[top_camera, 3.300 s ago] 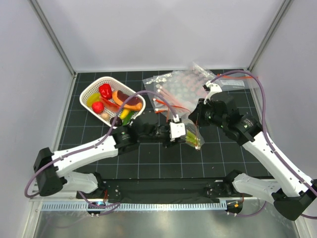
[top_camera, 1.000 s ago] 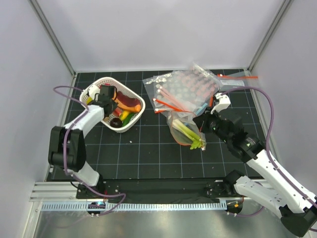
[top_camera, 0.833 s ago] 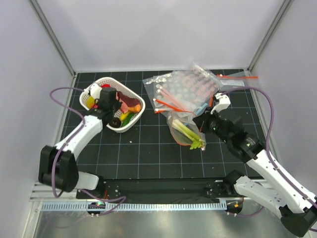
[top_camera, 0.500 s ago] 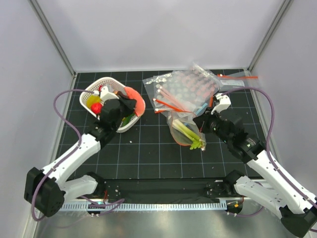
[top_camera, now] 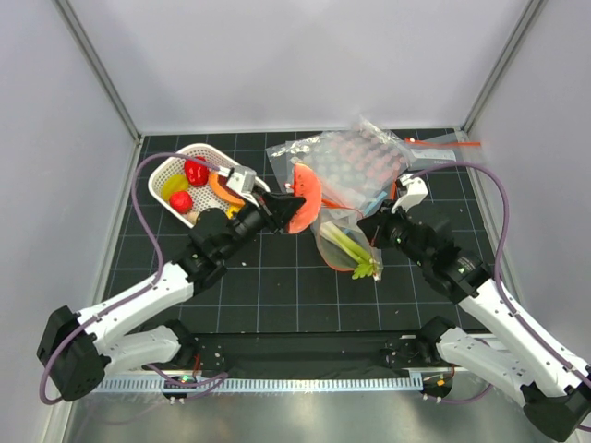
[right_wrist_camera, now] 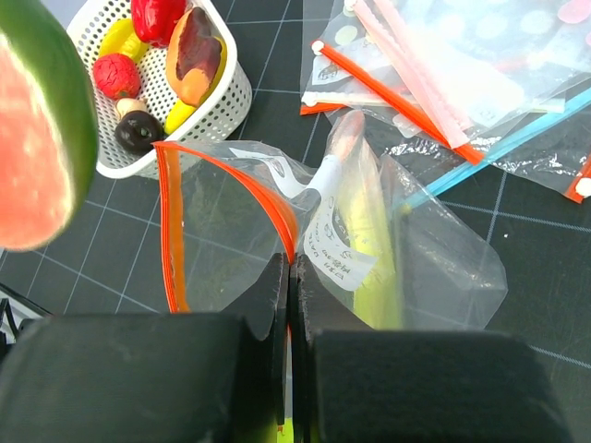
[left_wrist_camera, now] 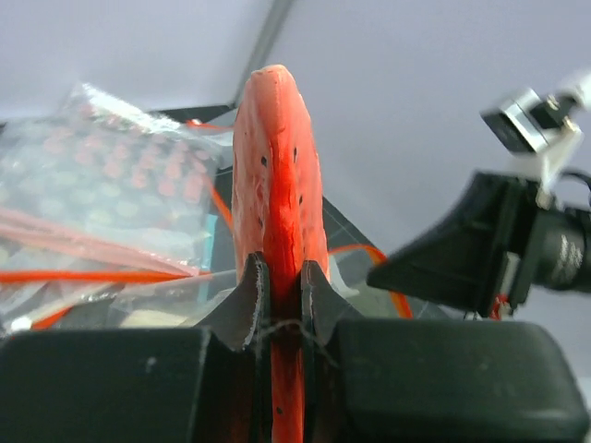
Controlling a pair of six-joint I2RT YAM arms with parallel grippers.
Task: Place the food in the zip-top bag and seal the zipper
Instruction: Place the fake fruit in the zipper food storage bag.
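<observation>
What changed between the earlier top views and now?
The left gripper went to the white basket, took hold of the watermelon wedge and carried it right, up to the mouth of the zip-top bag. The right gripper stayed pinched on the bag's edge, and the leafy stalk stayed inside.

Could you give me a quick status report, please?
Left gripper shut on watermelon wedge, near the bag mouth, not yet in. Right gripper shut on bag rim, mouth open, stalk inside. Nothing blocking.

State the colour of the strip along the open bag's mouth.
Orange-red. The zipper strip shows best in the right wrist view.
</observation>
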